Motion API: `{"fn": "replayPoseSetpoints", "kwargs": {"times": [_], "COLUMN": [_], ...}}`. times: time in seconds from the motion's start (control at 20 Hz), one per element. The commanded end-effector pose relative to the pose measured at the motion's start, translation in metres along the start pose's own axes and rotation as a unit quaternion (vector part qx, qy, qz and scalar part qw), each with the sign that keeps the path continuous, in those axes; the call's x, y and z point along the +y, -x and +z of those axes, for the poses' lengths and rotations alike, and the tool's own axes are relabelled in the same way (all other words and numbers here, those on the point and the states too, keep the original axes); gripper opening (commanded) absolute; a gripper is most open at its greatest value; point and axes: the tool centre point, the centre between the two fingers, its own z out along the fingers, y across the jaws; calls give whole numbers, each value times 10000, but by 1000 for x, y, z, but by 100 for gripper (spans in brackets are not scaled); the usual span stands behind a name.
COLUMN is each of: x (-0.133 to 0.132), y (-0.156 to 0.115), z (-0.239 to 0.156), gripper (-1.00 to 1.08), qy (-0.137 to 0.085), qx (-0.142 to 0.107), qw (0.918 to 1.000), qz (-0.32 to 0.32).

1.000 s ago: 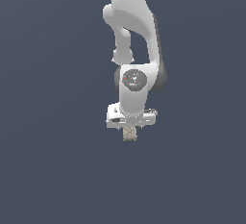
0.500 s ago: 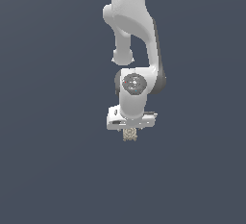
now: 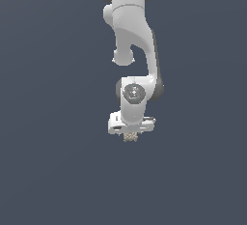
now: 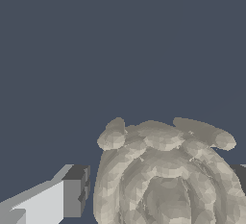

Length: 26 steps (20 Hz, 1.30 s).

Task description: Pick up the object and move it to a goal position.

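Observation:
The object is a tiny beige-tan lumpy thing with concentric rings. In the exterior view it sits just under the white hand, between the fingertips of my gripper. In the wrist view the object nearly fills the space between the two fingers, which do not yet press against its sides. My gripper is open around it. The part of the object nearest the wrist camera is cut off by the frame edge.
The white arm reaches down from the top of the exterior view. Around it there is only a plain dark grey-blue surface. No goal marker shows in either view.
The wrist and hand have moved slightly lower in the exterior view, with the object still between the fingers.

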Motion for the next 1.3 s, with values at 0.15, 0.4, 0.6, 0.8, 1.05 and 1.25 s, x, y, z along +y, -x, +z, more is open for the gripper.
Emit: {"fn": "replayPoseSetpoints", "kwargs": {"times": [0.15, 0.4, 0.6, 0.8, 1.05, 1.25], "x": [0, 0, 0, 0, -2, -4], "y": [-1, -1, -1, -3, -9, -16], "z": [1, 1, 0, -8, -33, -63], "gripper": [-100, -100, -100, -100, -100, -100], "qy": [0, 0, 0, 0, 0, 0], "qx": [9, 9, 11, 11, 11, 11], "qw": [10000, 10000, 10000, 10000, 10000, 10000], "qz": [0, 0, 1, 1, 1, 1]}}
